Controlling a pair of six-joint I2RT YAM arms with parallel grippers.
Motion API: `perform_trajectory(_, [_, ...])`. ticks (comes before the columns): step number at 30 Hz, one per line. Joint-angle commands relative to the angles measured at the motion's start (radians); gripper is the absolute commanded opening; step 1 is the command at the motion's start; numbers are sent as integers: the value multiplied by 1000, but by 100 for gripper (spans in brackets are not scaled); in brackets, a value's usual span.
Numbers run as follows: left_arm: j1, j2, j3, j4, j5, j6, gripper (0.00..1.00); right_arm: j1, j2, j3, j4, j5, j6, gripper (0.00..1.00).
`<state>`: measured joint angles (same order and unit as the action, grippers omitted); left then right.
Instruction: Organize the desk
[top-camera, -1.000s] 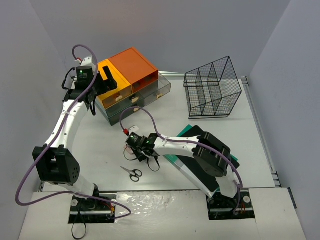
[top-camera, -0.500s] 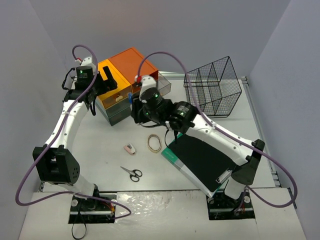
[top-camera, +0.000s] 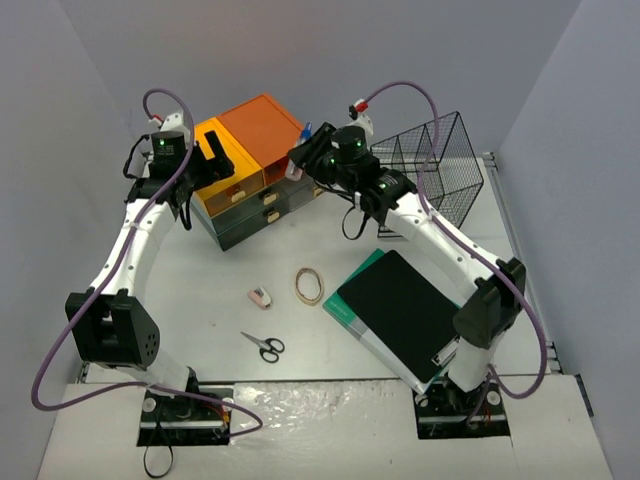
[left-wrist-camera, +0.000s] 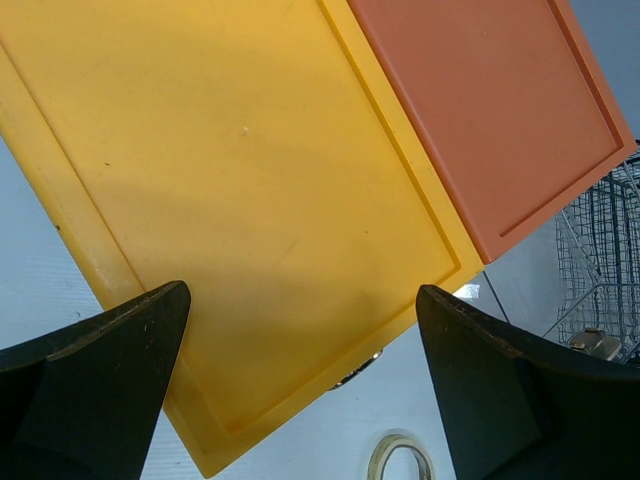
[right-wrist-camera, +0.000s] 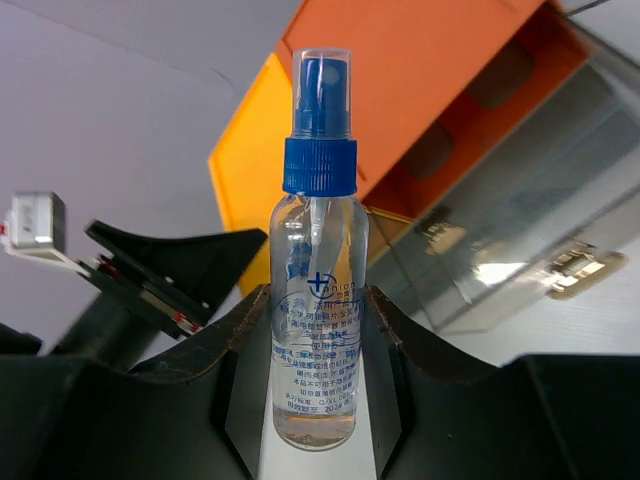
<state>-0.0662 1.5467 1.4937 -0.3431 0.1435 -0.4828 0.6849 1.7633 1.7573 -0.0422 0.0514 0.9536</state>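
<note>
My right gripper is shut on a small clear spray bottle with a blue cap. It holds the bottle upright in the air beside the orange-topped drawer chest. In the top view the bottle shows just right of the chest's orange lid. My left gripper hangs open over the chest's yellow lid, with nothing between its fingers. The white desk carries the loose items below.
On the desk lie scissors, a small pink-and-white eraser, a tape ring and a black notebook on a green one. A black wire basket stands at the back right.
My right arm has swung up from low over the desk near the scissors to the drawer chest, carrying the bottle. The eraser and tape ring came into view. The left arm has not moved.
</note>
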Motion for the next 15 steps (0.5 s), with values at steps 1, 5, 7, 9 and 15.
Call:
perform_trajectory(1, [31, 12, -20, -100, -41, -11, 97, 4, 52, 25, 286, -35, 214, 0])
perform_trajectory(5, [30, 11, -22, -99, -43, -10, 97, 5, 85, 33, 296, 25, 237, 0])
perform_trajectory(7, [31, 12, -24, -96, -41, -10, 97, 1, 95, 30, 293, 54, 230, 0])
perform_trajectory(9, [31, 13, -24, -94, -40, -8, 97, 3, 100, 24, 287, 74, 216, 0])
perform_trajectory(15, [31, 22, -20, -91, -35, -9, 97, 7, 107, -2, 234, 156, 177, 0])
